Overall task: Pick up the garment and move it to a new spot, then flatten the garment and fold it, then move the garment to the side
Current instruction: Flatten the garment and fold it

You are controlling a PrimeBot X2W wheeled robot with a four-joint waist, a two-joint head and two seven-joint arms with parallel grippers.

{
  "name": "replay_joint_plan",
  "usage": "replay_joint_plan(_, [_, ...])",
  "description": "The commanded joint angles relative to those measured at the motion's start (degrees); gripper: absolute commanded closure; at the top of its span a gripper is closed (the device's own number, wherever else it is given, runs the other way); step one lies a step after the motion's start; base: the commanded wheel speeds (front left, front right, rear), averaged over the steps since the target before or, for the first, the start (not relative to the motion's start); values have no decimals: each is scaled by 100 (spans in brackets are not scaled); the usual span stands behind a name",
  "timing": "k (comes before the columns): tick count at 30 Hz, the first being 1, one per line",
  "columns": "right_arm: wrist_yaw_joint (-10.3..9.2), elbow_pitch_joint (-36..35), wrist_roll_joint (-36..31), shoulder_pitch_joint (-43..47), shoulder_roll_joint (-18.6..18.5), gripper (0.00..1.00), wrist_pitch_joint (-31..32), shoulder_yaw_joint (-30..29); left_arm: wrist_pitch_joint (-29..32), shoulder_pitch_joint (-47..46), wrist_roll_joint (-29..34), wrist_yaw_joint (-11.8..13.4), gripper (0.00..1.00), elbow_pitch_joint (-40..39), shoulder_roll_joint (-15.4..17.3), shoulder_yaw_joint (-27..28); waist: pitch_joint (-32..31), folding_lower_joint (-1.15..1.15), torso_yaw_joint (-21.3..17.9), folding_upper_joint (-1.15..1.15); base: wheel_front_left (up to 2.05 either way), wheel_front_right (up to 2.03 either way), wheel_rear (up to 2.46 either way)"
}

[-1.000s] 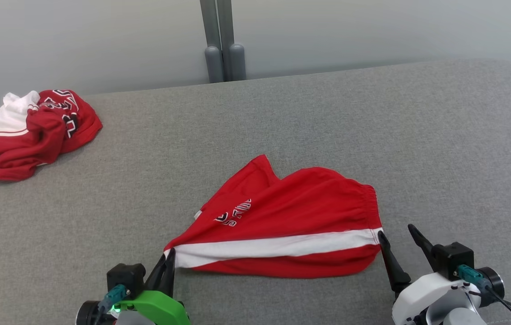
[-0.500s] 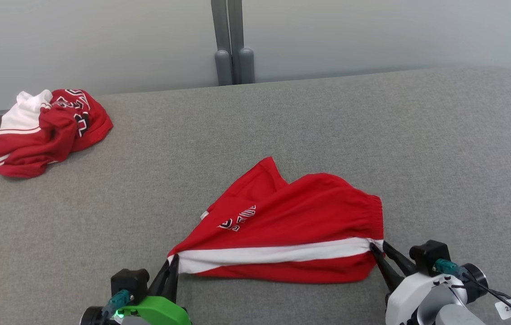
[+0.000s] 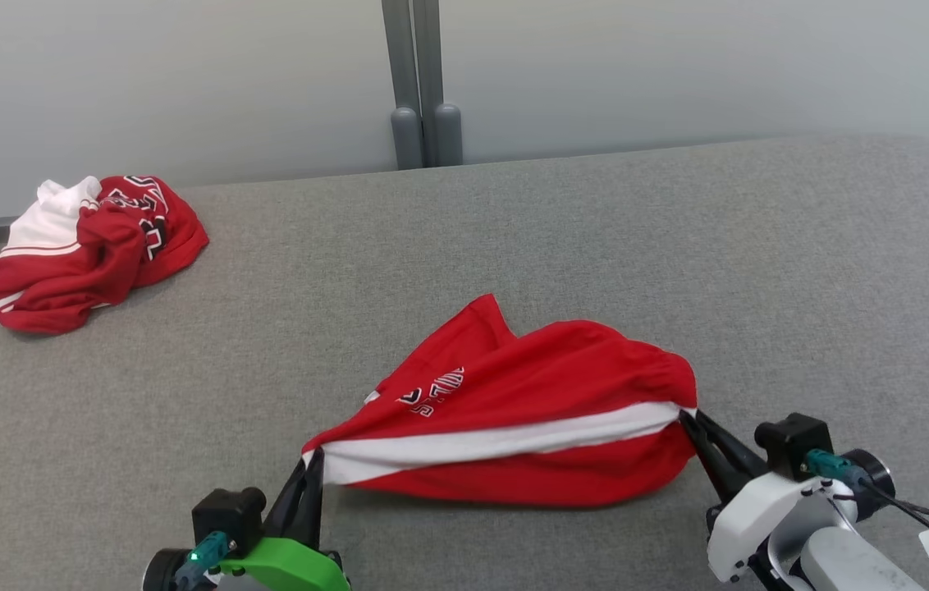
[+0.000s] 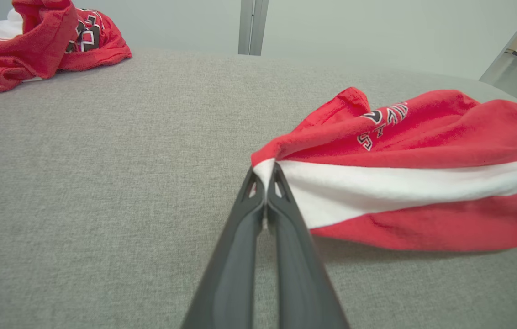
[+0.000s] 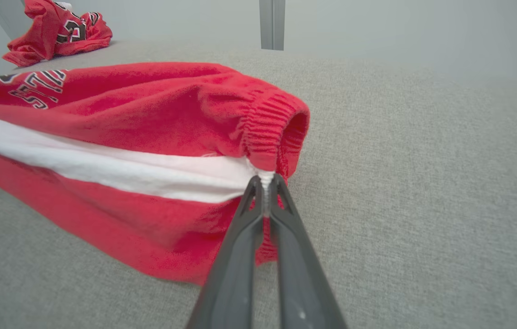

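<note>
Both ends of the red shorts (image 3: 514, 394) are pinched. The left claw (image 3: 313, 461) is closed on the white side stripe where it meets the leg hem. The right claw (image 3: 688, 417) is closed on the same stripe where it meets the gathered elastic waistband.

The shorts lie near the near edge of the grey table (image 3: 596, 246), about midway along it, stretched lengthwise between the two claws. The stripe sags a little between them. In the left wrist view the left claw (image 4: 265, 170) has its fingers pressed together on the white corner. The shorts (image 4: 423, 137) spread away to that view's right, with shadow under their lower red edge. In the right wrist view the right claw (image 5: 265, 180) grips a small white fold just below the waistband. The shorts (image 5: 126, 105) run off to that view's left, and their lettering shows on the upper side. The far leg points toward the far edge and rests on the cloth surface.

A crumpled red-and-white jersey (image 3: 95, 246) sits at the far left corner, well apart from the shorts. A grey post (image 3: 423, 82) stands behind the far edge.
</note>
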Motion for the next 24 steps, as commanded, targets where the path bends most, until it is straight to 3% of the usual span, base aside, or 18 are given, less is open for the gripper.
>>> replay_joint_plan(1, [-6,-128,-49,-107,-37,100,-77,-88,-72,2,-42,-8,100,-115,17,35,-17,0,-17,0,0,0,0])
replay_joint_plan(5, [-6,-639,-146,-111,-70,100,-156,-372,-196,-73,-128,-60,100,-597,-39,76,-53,0,-56,0,0,0,0])
replay_joint_plan(14, [-6,-2672,-508,199,-86,100,-183,-1172,-223,-83,-156,13,100,-2344,58,214,-167,0,-185,0,0,0,0])
replay_joint_plan(24, [-6,-4902,-892,394,-187,100,402,-1914,459,-512,273,226,100,-4512,658,436,-167,0,-253,0,0,0,0])
